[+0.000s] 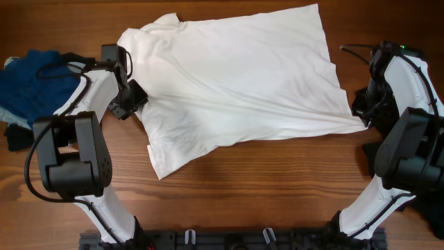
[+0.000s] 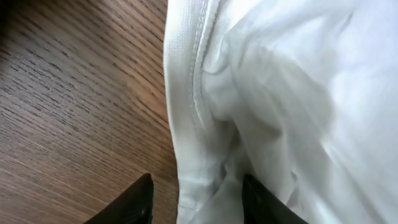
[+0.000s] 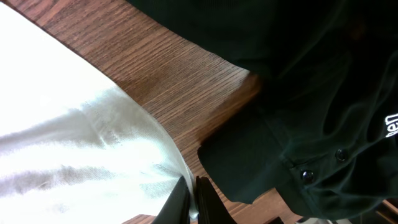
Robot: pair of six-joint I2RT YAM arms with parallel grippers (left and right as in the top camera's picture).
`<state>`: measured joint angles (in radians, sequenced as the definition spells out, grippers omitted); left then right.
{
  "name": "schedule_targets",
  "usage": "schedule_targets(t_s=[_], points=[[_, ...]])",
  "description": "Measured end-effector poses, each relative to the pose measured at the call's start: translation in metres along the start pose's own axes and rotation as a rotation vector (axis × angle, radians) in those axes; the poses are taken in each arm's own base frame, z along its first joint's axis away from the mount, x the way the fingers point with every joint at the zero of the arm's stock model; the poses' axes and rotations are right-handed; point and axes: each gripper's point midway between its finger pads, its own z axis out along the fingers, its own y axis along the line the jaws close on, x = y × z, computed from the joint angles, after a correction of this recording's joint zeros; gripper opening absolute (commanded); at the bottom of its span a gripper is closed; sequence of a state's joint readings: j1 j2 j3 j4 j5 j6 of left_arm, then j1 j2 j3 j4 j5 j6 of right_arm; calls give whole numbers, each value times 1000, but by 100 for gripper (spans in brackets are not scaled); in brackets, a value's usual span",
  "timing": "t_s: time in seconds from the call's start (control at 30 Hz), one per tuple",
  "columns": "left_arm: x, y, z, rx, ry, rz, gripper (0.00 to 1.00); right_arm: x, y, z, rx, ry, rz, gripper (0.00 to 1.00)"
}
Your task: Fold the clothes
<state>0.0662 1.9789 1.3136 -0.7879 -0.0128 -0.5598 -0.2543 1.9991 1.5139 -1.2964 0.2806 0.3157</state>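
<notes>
The white T-shirt [image 1: 236,83] lies spread and wrinkled across the wooden table. My left gripper [image 1: 132,101] is at its left edge. In the left wrist view, this gripper [image 2: 199,202] is open and straddles the stitched hem [image 2: 186,124], one finger over bare wood and the other over fabric. My right gripper [image 1: 362,119] is at the shirt's right corner. The right wrist view shows it [image 3: 193,199] shut on that white corner [image 3: 93,149], pulling the cloth to a point. A black garment [image 3: 323,93] with buttons and a small white logo lies just beside it.
A blue garment [image 1: 31,83] is heaped at the table's left edge behind the left arm. Dark cloth [image 1: 433,208] shows at the right edge by the right arm's base. Bare wood [image 1: 277,187] runs along the front of the table.
</notes>
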Motion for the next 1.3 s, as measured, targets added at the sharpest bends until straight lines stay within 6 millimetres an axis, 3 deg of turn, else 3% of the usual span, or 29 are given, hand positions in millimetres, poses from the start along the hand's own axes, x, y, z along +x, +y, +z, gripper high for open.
schedule_targets(t_s=[0.5,0.67,0.7,0.83,1.03,1.1,1.2,1.3], points=[[-7,9,1,-55,-42,-30,43,0,0,0,0,0,0,5],[-8,9,11,-59,-33,-33,43,0,0,0,0,1,-3,5],[-9,7,11,-52,-38,-34,41,0,0,0,-1,1,-3,5],[-16,2,11,-31,-64,-35,4,0,0,0,-1,0,-3,5],[-23,-5,12,-5,-91,26,4,0,0,0,-1,0,-3,5],[-21,0,10,-25,-76,65,4,0,0,0,-1,0,-3,5],[-24,24,5,-124,-72,112,4,0,0,0,-1,0,-3,5],[-54,44,-20,-219,-161,153,4,0,1,0,-8,2,-3,5]])
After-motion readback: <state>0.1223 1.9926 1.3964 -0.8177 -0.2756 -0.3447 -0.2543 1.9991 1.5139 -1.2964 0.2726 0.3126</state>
